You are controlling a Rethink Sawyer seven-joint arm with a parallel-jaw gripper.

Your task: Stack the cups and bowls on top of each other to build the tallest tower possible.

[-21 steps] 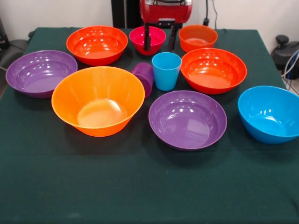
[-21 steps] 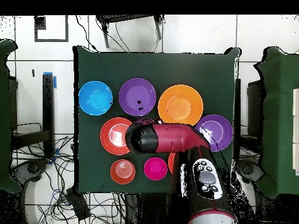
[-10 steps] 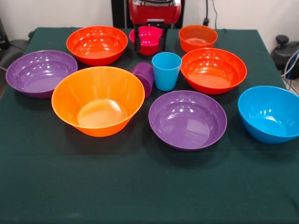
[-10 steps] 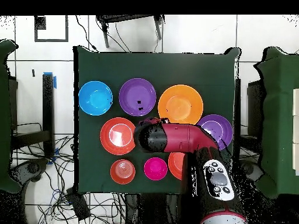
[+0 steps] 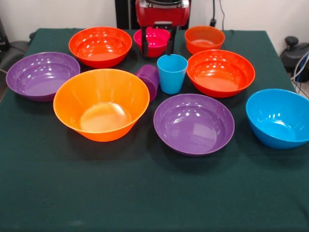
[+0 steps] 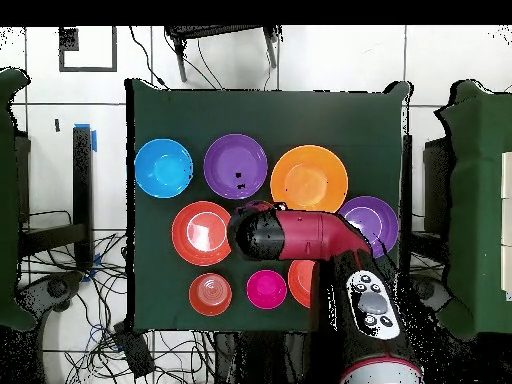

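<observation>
Carrying everything: dark green cloth-covered surface (image 5: 145, 193).
Biggest bowl: deep glossy orange plastic bowl (image 5: 101, 104), near the front, left of centre.
Purple pair: one wide purple bowl (image 5: 194, 123) right of it, another purple bowl (image 5: 42, 75) at far left.
Red-orange pair: one red-orange bowl (image 5: 220, 72), one more red-orange bowl (image 5: 100, 46).
Blue bowl (image 5: 279, 117): far right.
Small bowls: magenta (image 5: 153, 41), orange (image 5: 204, 38), back row.
Cups: light blue tumbler (image 5: 172, 73) upright; purple tumbler (image 5: 149, 79) just beside it, tilted.
Tool (image 5: 156, 42): black fingers spread wide, above the cups.
</observation>
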